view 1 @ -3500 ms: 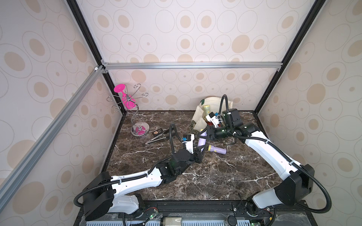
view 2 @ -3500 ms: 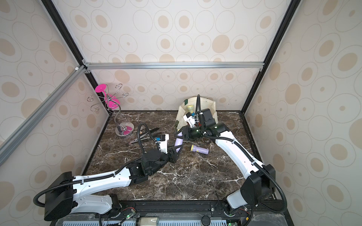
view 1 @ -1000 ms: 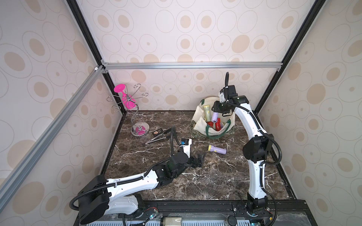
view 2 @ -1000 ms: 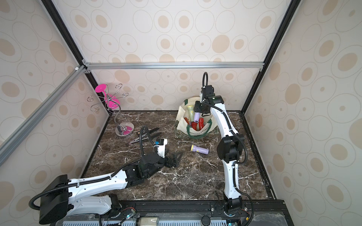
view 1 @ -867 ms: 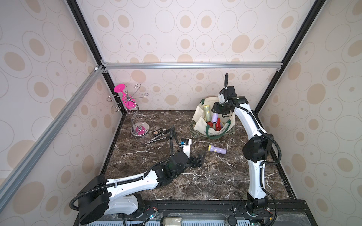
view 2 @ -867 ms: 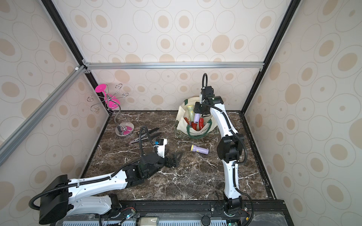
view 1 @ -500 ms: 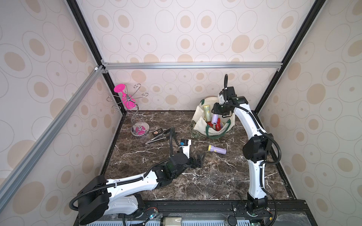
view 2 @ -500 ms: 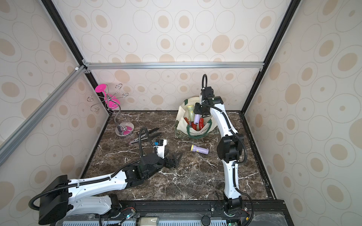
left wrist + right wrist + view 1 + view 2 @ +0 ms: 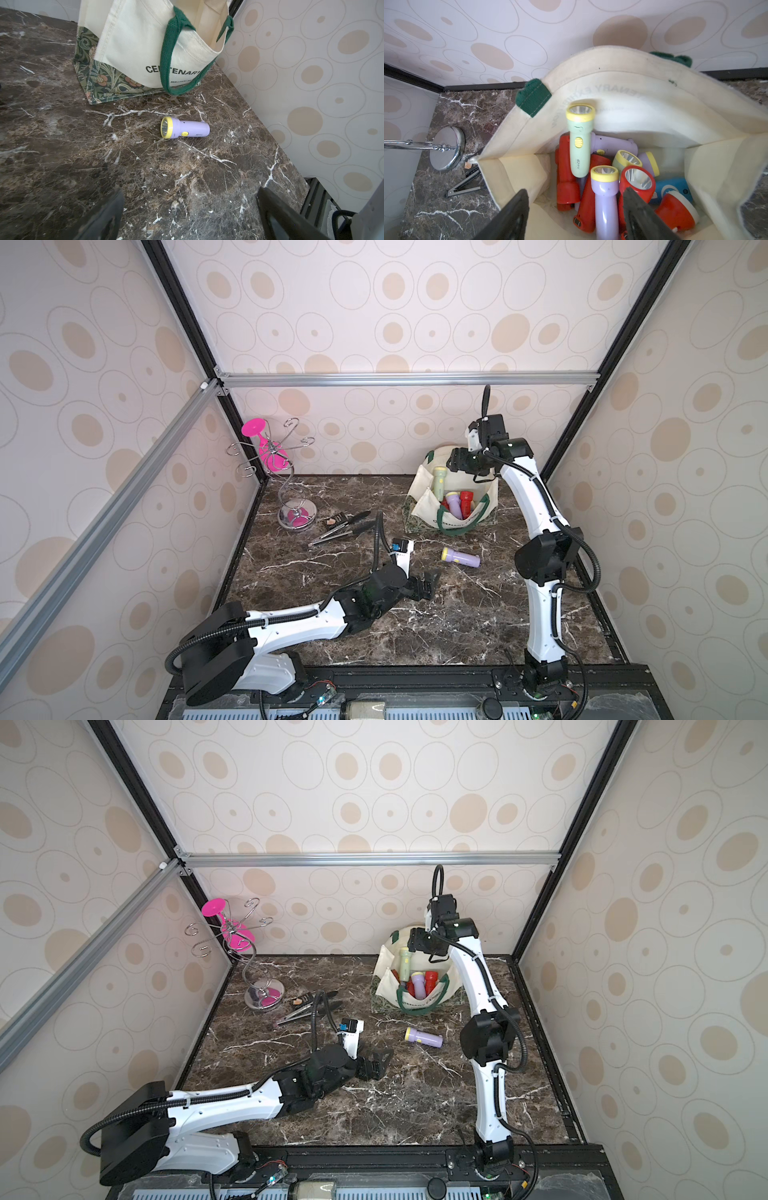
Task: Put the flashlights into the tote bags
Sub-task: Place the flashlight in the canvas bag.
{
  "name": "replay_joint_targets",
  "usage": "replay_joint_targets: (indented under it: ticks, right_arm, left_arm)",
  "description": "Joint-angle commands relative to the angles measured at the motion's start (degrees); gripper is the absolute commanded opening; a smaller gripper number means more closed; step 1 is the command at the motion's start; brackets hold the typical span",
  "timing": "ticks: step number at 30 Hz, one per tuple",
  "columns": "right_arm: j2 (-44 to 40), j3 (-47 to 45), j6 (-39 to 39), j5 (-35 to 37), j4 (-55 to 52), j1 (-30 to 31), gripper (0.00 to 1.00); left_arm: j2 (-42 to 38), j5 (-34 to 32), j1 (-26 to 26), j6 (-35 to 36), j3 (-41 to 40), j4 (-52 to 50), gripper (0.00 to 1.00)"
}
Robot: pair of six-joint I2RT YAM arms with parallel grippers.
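The cream tote bag [image 9: 424, 506] [image 9: 384, 977] [image 9: 135, 41] [image 9: 633, 104] with green handles stands open at the back right. Several flashlights lie in it: a pale green one [image 9: 579, 145] [image 9: 439, 485], red ones [image 9: 566, 166], a blue one [image 9: 672, 187] and several lilac ones [image 9: 605, 197]. My right gripper [image 9: 455, 462] [image 9: 415, 940] [image 9: 575, 192] hangs over the bag's mouth, open, holding nothing; a lilac one stands below between its fingers. Another lilac flashlight [image 9: 460, 558] [image 9: 423, 1037] [image 9: 185, 130] lies on the marble in front of the bag. My left gripper [image 9: 430, 583] [image 9: 380, 1060] [image 9: 190, 197] hovers over the table, open and empty, a short way before it.
Black-handled metal tongs [image 9: 340, 531] [image 9: 307, 1011] [image 9: 465, 187] lie left of the bag. A wire rack [image 9: 274, 460] with a pink glass stands on a chrome base [image 9: 297, 516] [image 9: 446, 149] at the back left. Walls close the right side and the back.
My right gripper has opened over the bag, and the lilac flashlight it held now stands inside among the others. The left arm has hardly moved.
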Motion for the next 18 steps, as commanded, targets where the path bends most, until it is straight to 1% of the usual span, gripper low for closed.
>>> replay_joint_targets:
  ticks: [1,4,7,10,15,18]
  right_arm:
    - [-3.16,1.31,-0.71,-0.84,-1.49,0.21,0.74]
    - [-5.9,0.68,-0.77,-1.99,-2.17,0.29,0.74]
    - [-10.08,-3.17,-0.95,-2.83,-2.27,0.38,0.74]
    - [-15.67,-9.78,-0.63,-3.82,-1.22,0.43,0.74]
    - [-24.86,-23.67,0.79,-5.94,1.19,1.08,0.74]
    - [-29.64,-29.87,1.21,-6.49,1.55,1.51,0.74]
  left_arm:
    - [0.74,1.02,0.22,0.0,3.29,2.12,1.0]
    - [1.4,1.55,0.16,0.02,3.47,2.33,1.0]
    - [1.46,1.65,0.22,-0.07,3.38,2.41,1.0]
    - [1.17,1.69,0.21,-0.25,2.98,2.8,1.0]
    - [1.02,1.54,0.22,-0.5,2.42,3.26,1.0]
    - [0.6,1.38,0.22,-1.17,1.55,4.34,1.0]
